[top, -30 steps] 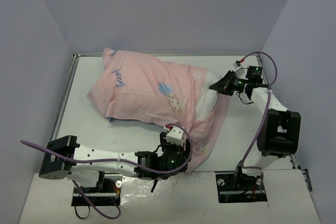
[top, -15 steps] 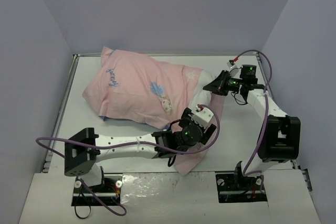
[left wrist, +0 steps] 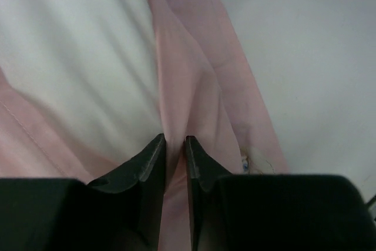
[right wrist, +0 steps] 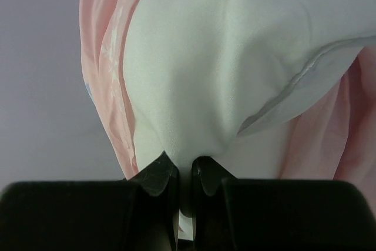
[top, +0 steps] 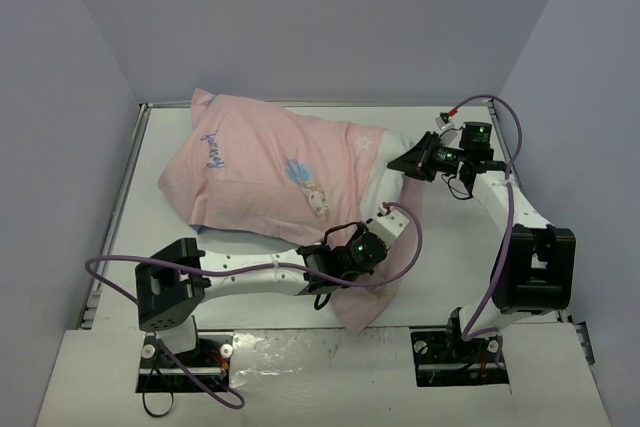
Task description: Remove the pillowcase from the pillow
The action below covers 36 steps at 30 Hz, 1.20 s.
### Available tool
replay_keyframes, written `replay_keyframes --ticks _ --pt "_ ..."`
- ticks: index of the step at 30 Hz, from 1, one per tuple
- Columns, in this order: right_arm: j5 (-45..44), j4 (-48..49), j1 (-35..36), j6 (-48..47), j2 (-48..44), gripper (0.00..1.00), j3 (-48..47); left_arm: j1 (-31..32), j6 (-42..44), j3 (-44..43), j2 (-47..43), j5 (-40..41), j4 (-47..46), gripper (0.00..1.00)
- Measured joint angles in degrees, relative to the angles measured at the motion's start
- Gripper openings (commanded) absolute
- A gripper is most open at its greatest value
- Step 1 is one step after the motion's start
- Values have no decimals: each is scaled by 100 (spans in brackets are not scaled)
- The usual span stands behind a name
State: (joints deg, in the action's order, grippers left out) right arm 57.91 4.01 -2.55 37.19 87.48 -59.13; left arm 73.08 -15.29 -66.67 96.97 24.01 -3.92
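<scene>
The pale pink pillowcase covers most of the white pillow, which lies across the back of the table. Its white right end sticks out of the case's open mouth. My right gripper is shut on that bare pillow end, the white fabric pinched between the black fingers. A loose pink flap of the pillowcase hangs toward the front. My left gripper is shut on a fold of this pink cloth; the fold runs up between its fingers.
The white table is walled by grey-violet panels on three sides. A metal rail runs along the table's left edge. Purple cables loop from both arms. The right arm's base stands at the front right.
My left arm moved a short way over the pink flap and its jaws closed on the cloth. The pillow shifted slightly left. The right gripper kept its hold.
</scene>
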Motion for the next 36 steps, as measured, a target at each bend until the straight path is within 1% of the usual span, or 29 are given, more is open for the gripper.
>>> replay_keyframes --ticks 3,6,10,11,16,18,21,24,25,26,27,28,30,31,32,33,34,36 --pt "46 229 -66 446 0 0 17 212 -138 170 2 -109 -4 14" --pt "192 1086 -98 1272 0 0 284 446 -310 345 79 -131 -96 13" --pt "382 2129 -116 2433 35 0 695 560 -522 514 319 -98 -260 13" --pt "435 2435 -120 2756 55 0 782 568 -562 529 396 -79 -295 13" --pt "739 4704 -199 4962 356 0 1296 568 -706 579 603 9 -476 14" --pt "852 5254 -282 5576 544 0 1309 568 -782 656 595 50 -575 15" --pt "962 5692 -435 6118 623 0 1309 577 -901 852 553 146 -673 16" --pt "1062 6089 -533 6325 623 0 1307 616 -992 1099 428 247 -640 16" --pt "1113 6151 -549 6297 623 0 1303 638 -1034 1150 382 295 -584 17" --pt "1163 6015 -555 6070 601 0 1272 651 -1062 1185 332 332 -555 18" --pt "1193 5681 -557 5720 560 0 1211 669 -1097 1222 273 374 -507 21" --pt "1202 5014 -564 5136 490 0 1040 686 -1119 1261 192 415 -455 28" --pt "925 2887 -557 3228 393 0 308 721 -1158 1322 -42 533 -289 36" --pt "726 2127 -551 2465 363 0 0 730 -1163 1322 -164 584 -219 42" --pt "487 1486 -533 1742 284 0 -232 739 -1169 1320 -323 636 -155 53" --pt "273 962 -525 1093 170 0 -352 750 -1145 1309 -516 664 -81 57" --pt "76 496 -529 514 39 0 -413 763 -1130 1296 -691 684 -9 62" --pt "-302 -297 -564 -503 -186 0 -476 800 -1078 1193 -1110 695 129 67"
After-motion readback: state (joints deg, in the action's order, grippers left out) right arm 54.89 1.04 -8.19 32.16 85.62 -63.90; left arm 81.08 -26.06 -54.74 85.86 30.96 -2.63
